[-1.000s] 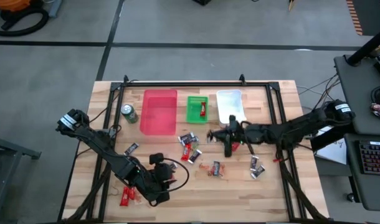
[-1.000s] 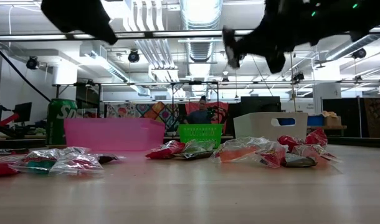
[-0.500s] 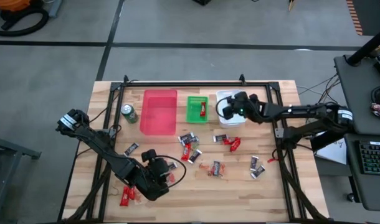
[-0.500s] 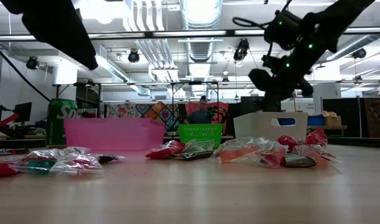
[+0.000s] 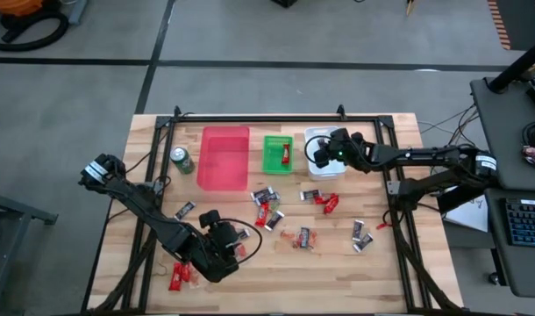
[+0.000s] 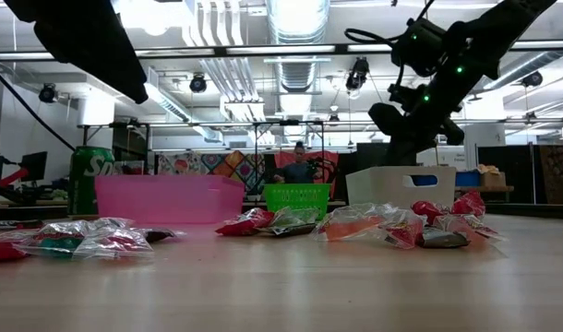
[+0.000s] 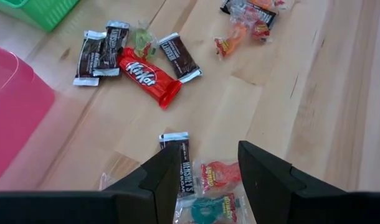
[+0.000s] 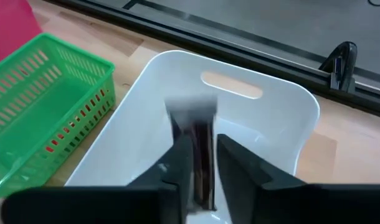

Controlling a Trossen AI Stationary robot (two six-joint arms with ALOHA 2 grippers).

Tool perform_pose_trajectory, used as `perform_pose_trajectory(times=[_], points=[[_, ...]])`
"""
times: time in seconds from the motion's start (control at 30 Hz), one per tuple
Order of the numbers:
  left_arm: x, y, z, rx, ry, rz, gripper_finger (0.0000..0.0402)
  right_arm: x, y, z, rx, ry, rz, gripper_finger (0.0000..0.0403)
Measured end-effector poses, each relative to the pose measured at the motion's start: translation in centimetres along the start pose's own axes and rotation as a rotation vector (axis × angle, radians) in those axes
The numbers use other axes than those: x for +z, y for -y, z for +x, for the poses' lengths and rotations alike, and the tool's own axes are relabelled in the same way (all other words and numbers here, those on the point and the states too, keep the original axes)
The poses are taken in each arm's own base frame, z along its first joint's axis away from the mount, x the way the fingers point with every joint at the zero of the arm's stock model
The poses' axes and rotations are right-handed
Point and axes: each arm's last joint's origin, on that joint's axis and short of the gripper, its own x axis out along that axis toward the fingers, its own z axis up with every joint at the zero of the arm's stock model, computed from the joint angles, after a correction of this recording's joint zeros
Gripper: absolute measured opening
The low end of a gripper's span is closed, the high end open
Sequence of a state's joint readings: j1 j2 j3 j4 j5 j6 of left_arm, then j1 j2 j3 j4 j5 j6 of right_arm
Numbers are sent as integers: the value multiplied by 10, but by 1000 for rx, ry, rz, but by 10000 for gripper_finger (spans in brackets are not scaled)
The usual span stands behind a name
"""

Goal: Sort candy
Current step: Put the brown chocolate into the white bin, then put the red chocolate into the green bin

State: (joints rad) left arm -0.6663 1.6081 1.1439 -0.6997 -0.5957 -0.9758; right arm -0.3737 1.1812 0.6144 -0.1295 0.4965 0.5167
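Observation:
My right gripper point(image 5: 318, 155) hangs over the white bin point(image 8: 283, 99). Its fingers stand slightly apart, and a dark wrapped candy point(image 8: 201, 168) is blurred between them, slipping down toward the bin floor. My left gripper point(image 7: 209, 171) is open near the table's front left, with nothing between its fingers. Below it lie a dark candy point(image 7: 185, 163) and a red clear-wrapped candy point(image 7: 220, 176). Farther off are a red bar point(image 7: 146, 78) and dark candies point(image 7: 177, 56). More candy lies scattered mid-table point(image 5: 266, 209), with other pieces to the right point(image 5: 361, 235).
A pink bin point(image 5: 224, 158), a green basket point(image 5: 273, 162) holding a red candy point(image 5: 286, 155), and the white bin point(image 5: 323, 133) line the back of the table. A green can point(image 5: 181, 161) stands left of the pink bin. A black frame rims the table.
My right gripper came down from above the candy pile at mid-table and carried a dark candy back over the white bin, where its fingers have parted. My left arm shifted slightly.

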Motion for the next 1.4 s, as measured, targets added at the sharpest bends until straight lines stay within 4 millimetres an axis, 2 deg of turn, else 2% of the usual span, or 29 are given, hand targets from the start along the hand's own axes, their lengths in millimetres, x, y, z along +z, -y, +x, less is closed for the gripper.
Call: perform_pose_trajectory(times=[0.2, 0.37, 0.57, 0.77, 0.9, 1.0, 1.2, 1.4], points=[[0, 0, 0, -12, -19, -34, 144, 1, -1, -2, 54, -21, 12, 146], [-2, 2, 0, -55, -88, -79, 144, 12, -13, -11, 279, -79, 15, 174], [-5, 3, 0, -106, -187, -155, 144, 14, -40, -31, 599, -185, -31, 178], [-9, 2, -1, -89, -283, -358, 144, 5, -62, -51, 720, -224, -104, 168], [-18, -7, -2, 34, -420, -519, 144, 1, -70, -61, 746, -253, -144, 163], [-24, -11, -1, 130, -448, -580, 144, -2, -73, -65, 761, -258, -158, 162], [-30, -10, 8, 195, -469, -588, 144, -3, -75, -68, 771, -260, -167, 160], [-44, -27, -2, 433, -693, -571, 132, -3, -76, -68, 773, -261, -168, 160]])
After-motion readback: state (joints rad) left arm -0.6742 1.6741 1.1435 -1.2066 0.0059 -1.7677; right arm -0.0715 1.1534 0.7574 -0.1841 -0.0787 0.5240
